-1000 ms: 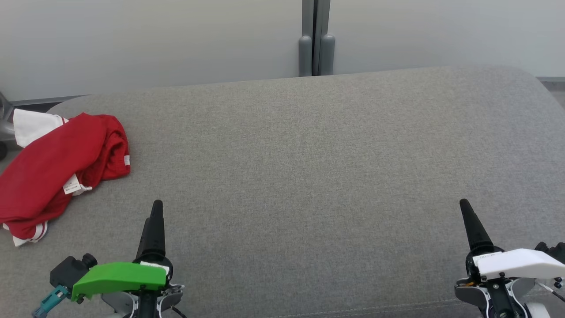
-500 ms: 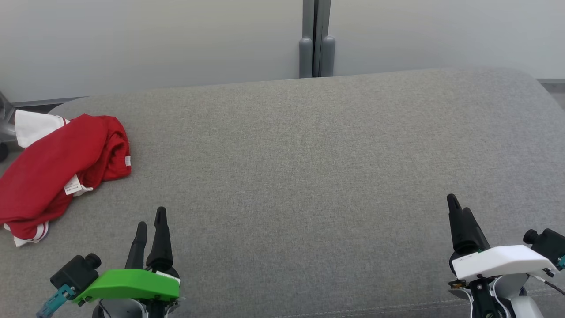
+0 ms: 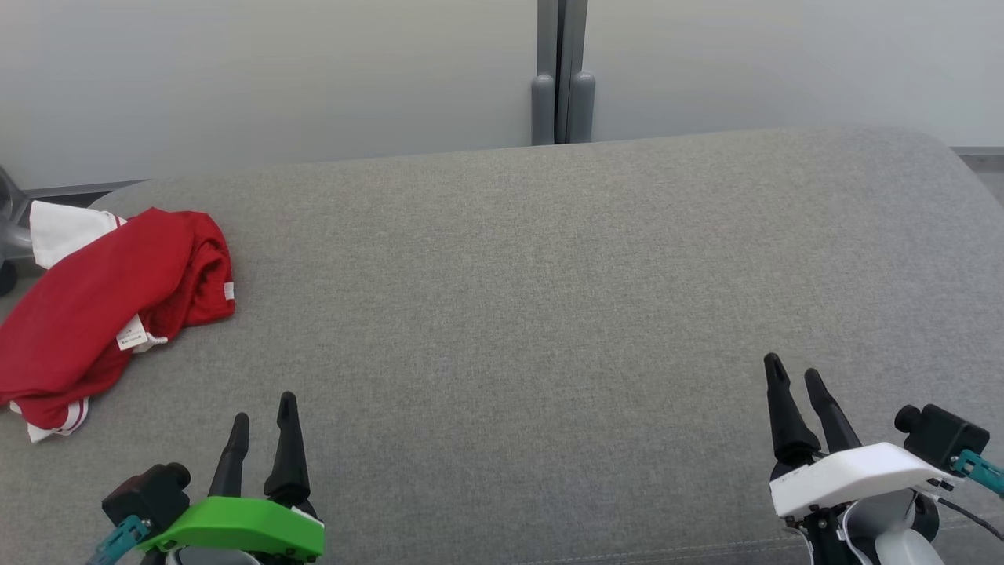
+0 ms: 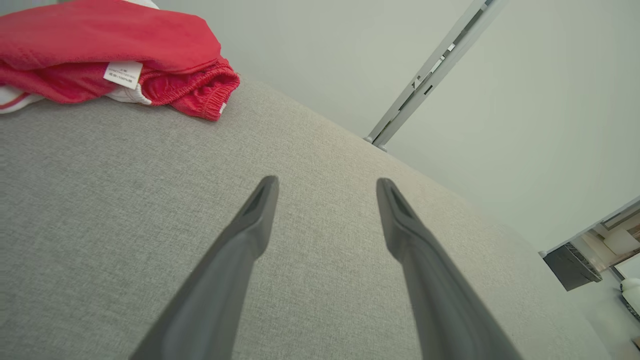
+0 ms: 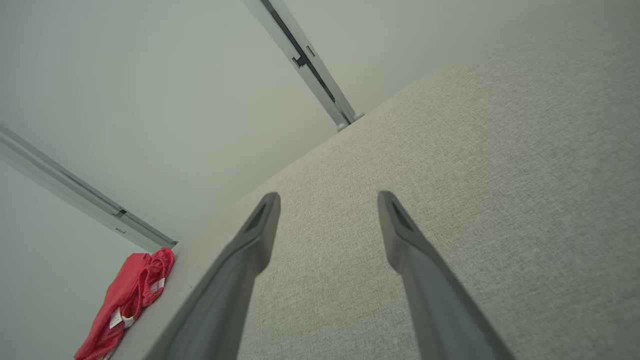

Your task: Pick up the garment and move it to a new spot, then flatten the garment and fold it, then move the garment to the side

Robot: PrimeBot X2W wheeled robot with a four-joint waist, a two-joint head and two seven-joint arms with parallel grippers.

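The garment point(image 3: 102, 306) is a crumpled red piece with white trim and a white label, lying at the far left of the grey cushioned surface point(image 3: 533, 275). In the left wrist view the garment point(image 4: 110, 50) lies at the upper left, beyond the fingers. It is small at the lower left of the right wrist view point(image 5: 125, 300). My left gripper point(image 3: 263, 416) stands open near the front left, to the right of and nearer than the garment, holding nothing. At the front right my right gripper point(image 3: 794, 375) is open and empty too.
A pale wall with a grey vertical post point(image 3: 562, 71) rises behind the surface. A dark chair base point(image 3: 8, 235) sits past the left edge. A seam point(image 3: 627, 549) runs along the front edge.
The left gripper has drawn back toward the front edge and both grippers have turned, so each now shows two spread fingers. The right gripper has shifted left. The garment lies as before.
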